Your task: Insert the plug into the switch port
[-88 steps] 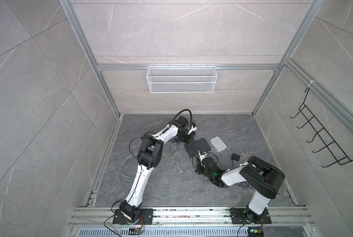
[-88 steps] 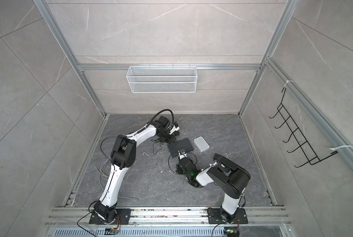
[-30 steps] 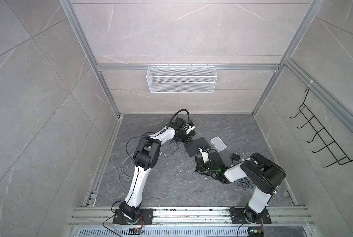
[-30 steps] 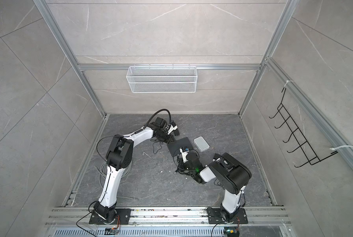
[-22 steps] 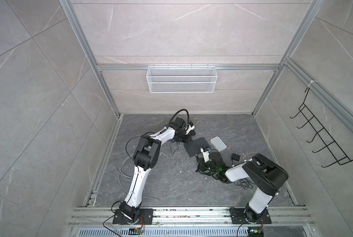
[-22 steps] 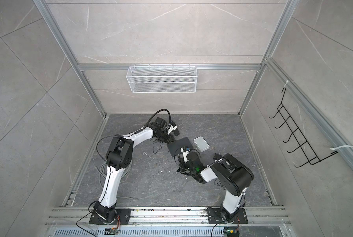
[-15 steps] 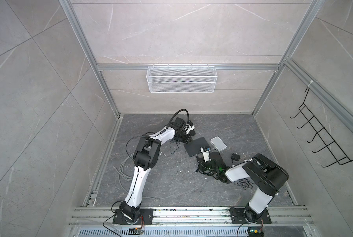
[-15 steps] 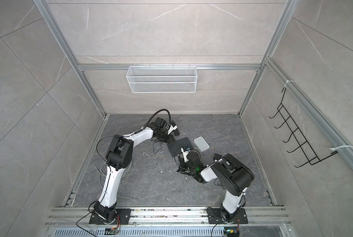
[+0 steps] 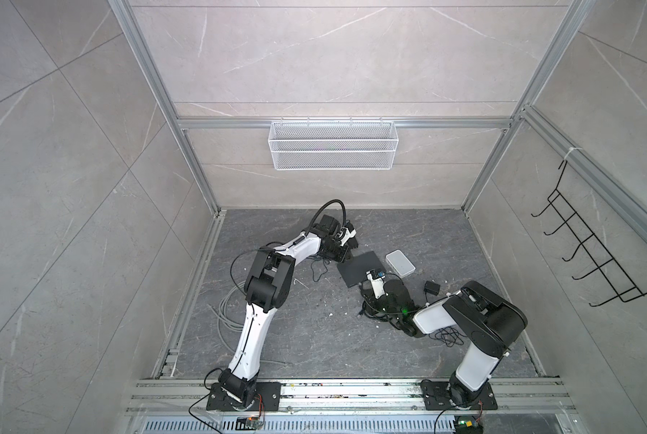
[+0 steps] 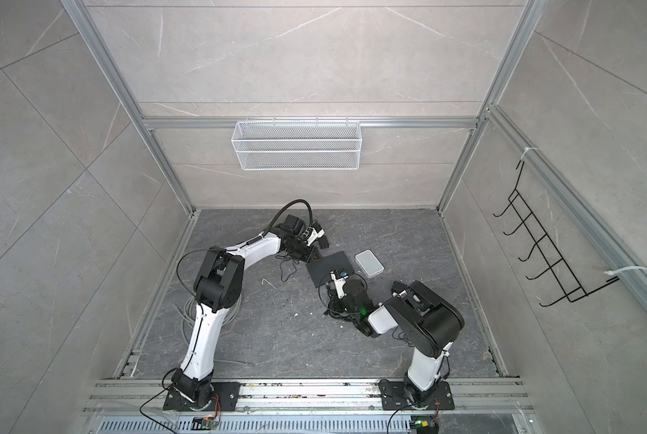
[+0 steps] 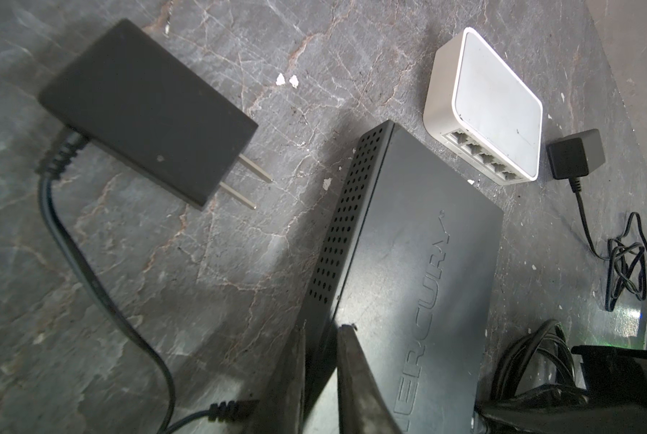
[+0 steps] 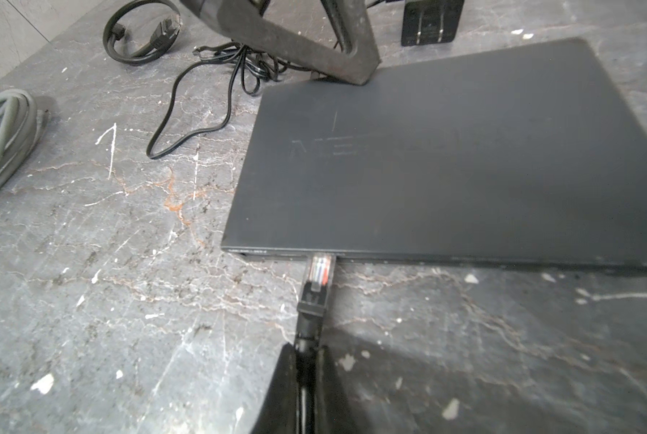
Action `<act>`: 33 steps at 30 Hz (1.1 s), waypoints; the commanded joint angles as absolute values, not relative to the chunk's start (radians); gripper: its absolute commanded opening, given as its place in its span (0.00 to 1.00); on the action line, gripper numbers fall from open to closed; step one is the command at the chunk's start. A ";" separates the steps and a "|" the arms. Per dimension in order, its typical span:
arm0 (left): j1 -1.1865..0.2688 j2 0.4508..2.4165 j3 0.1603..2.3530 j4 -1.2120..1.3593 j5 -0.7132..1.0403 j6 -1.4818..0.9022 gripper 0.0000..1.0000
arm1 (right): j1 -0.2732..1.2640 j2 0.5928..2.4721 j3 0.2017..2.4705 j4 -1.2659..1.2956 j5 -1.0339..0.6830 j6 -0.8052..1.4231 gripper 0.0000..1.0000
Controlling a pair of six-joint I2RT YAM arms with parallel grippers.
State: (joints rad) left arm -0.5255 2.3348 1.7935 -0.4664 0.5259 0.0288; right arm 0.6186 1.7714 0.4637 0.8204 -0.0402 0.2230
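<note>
The black switch point(image 12: 445, 158) lies flat on the floor, seen in both top views point(image 9: 359, 268) point(image 10: 327, 267). My left gripper point(image 11: 322, 330) is shut on the thin edge of the switch point(image 11: 408, 263) at its far corner, one finger on top. My right gripper point(image 12: 306, 349) is shut on the black cable just behind the plug point(image 12: 320, 270). The plug's clear tip meets a port on the switch's front face. How deep it sits I cannot tell. In both top views the right gripper point(image 9: 372, 280) point(image 10: 335, 280) sits at the switch's near edge.
A white switch point(image 11: 483, 112) point(image 9: 400, 262) lies just right of the black one. A black power adapter point(image 11: 145, 109) with bare prongs lies near the left gripper, and a smaller adapter point(image 9: 432, 288) lies by the right arm. A grey cable coil point(image 12: 2, 139) lies at the left.
Over the last few seconds my right gripper held the plug at the switch's front edge. In the last half second both arms have stayed nearly still.
</note>
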 commanded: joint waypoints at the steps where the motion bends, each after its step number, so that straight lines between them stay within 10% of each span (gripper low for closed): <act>1: -0.630 2.455 1.663 -0.991 0.666 0.002 0.17 | 0.601 1.785 0.445 0.837 0.074 0.210 0.00; 33: -0.617 2.470 1.671 -1.098 0.685 0.167 0.17 | 0.631 1.872 0.542 0.842 0.124 0.185 0.00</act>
State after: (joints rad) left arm -0.5079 2.3341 1.7920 -0.5144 0.5720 0.1158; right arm 0.6567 1.7962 0.4549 0.8722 0.0414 0.2111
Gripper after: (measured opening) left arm 0.171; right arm 0.093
